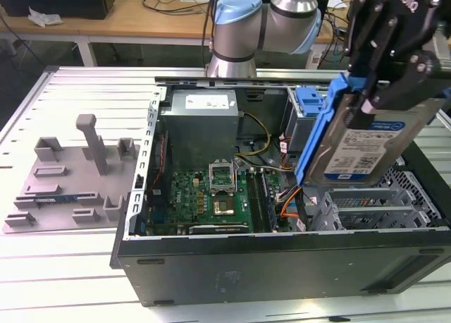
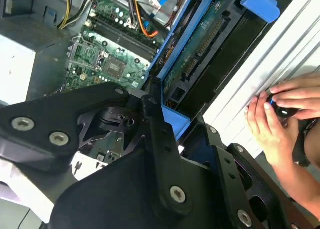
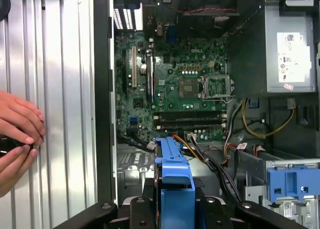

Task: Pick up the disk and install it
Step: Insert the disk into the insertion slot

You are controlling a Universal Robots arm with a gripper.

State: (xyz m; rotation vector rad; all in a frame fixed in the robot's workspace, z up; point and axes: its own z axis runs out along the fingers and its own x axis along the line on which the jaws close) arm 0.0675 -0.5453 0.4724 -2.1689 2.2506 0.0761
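The disk (image 1: 366, 145), a silver hard drive with a white-and-blue label in a bright blue bracket, hangs tilted in the air above the exterior view's right end of the open computer case (image 1: 282, 261). My black gripper (image 1: 387, 90) holds its upper edge. In the second wrist view the disk (image 2: 200, 54) shows its green circuit-board side, with a black finger (image 2: 156, 120) pressed against the blue frame. The bracket's edge of the disk (image 3: 174, 165) rises from my gripper (image 3: 172, 209) in the first wrist view, over the case's metal drive cage (image 3: 132, 164).
Inside the case lie a green motherboard (image 1: 211, 196), a grey power-supply box (image 1: 201, 122), coloured cables (image 3: 260, 131) and a blue drive bay part (image 1: 310, 104). A grey fixture plate (image 1: 63, 182) sits on the slotted table. A person's hands (image 2: 280, 114) rest beside the case.
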